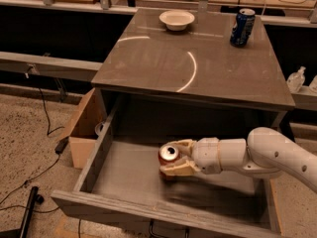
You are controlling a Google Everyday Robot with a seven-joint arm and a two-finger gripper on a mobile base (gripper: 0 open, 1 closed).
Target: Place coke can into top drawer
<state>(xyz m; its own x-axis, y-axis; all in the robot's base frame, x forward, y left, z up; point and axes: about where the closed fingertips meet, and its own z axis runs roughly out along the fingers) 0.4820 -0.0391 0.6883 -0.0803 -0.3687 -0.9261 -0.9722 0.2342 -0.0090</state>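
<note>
Nearly there! Your gripper point(174, 159) is down inside the top drawer point(124, 180), which is pulled wide open. Its two fingers point(183, 145) are loosening around the coke can point(169, 154), one on each side, and the can's silver top tips toward the camera. The can is low over the middle of the drawer floor. You cannot tell if its bottom touches the wood or hangs just above it.

So the big part looks done: the drawer is open and the can is in the right spot. What is left, I think, is small. Set the can all the way down, let the fingers finish opening, and lift the arm out without knocking the can over. The blue can point(242, 27) and the white bowl point(177, 19) on the cabinet top point(198, 68) are well away, so leave them be.
</note>
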